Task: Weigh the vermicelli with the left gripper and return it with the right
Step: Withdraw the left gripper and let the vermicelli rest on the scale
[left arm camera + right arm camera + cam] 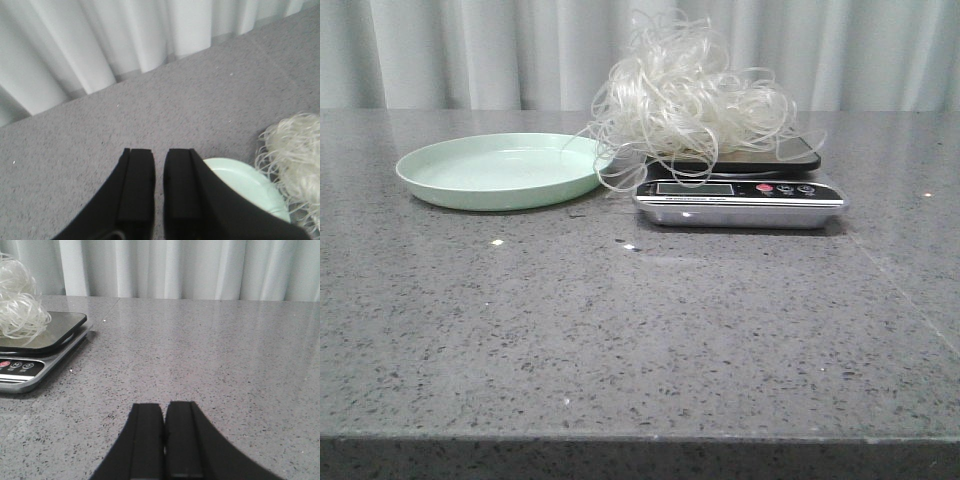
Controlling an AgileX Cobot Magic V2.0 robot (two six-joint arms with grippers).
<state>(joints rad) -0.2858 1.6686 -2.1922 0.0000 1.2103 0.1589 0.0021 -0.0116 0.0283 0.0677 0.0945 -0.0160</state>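
Observation:
The vermicelli (685,95), a fluffy whitish tangle, lies on the platform of a silver digital scale (740,203); some strands hang toward the pale green plate (500,170), which holds nothing. In the left wrist view my left gripper (159,152) is off the table beside the plate (240,180), with the vermicelli (295,145) further off. Its jaws stand a narrow gap apart and hold nothing. In the right wrist view my right gripper (164,405) is shut and empty, well apart from the scale (30,370) and the vermicelli (17,305). Neither gripper shows in the front view.
The grey speckled table (640,330) runs to a near edge at the front. White curtains (470,50) hang behind it. Plate and scale stand side by side toward the back.

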